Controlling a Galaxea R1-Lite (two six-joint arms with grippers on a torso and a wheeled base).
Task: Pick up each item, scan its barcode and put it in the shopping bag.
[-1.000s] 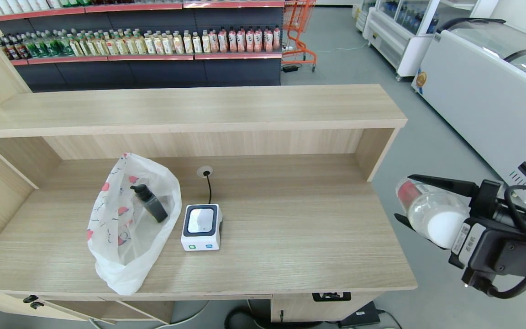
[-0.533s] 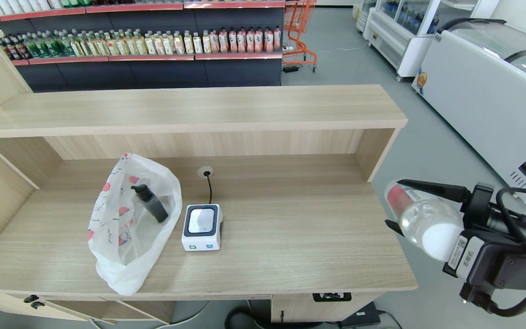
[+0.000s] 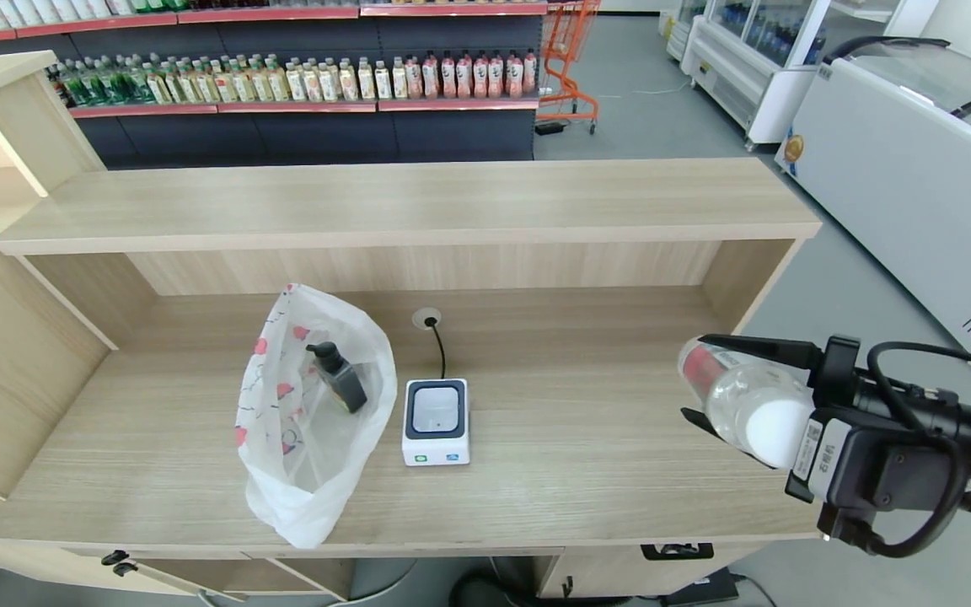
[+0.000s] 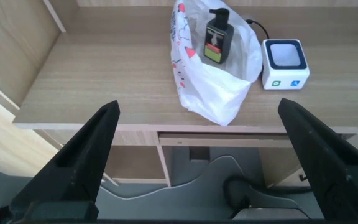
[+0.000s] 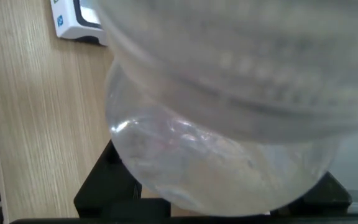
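The right gripper (image 3: 692, 378) hangs over the right end of the worktop (image 3: 578, 455), its fingers (image 3: 755, 346) clamped above and below a clear bottle (image 3: 743, 405). The bottle lies roughly level, held off the surface. Its long axis runs along the fingers: the white end sits back toward the wrist, and the red-labelled end points out past the fingertips to the robot's left.

The scanner (image 3: 436, 419) lies that same way, well apart from the bottle across bare wood, with its window facing up. The coming move looks like a carry leftward, with the label turned down over that window. Where the barcode sits on the bottle cannot be told.

The bag (image 3: 283, 472) stands just beside the scanner on its far left, mouth open, with a pump bottle (image 3: 338, 379) already inside.

The left gripper (image 4: 199, 112) hangs off the near edge on the bag's side, fingers spread wide and holding nothing. It is nearer the bag, but the right arm has the bottle.
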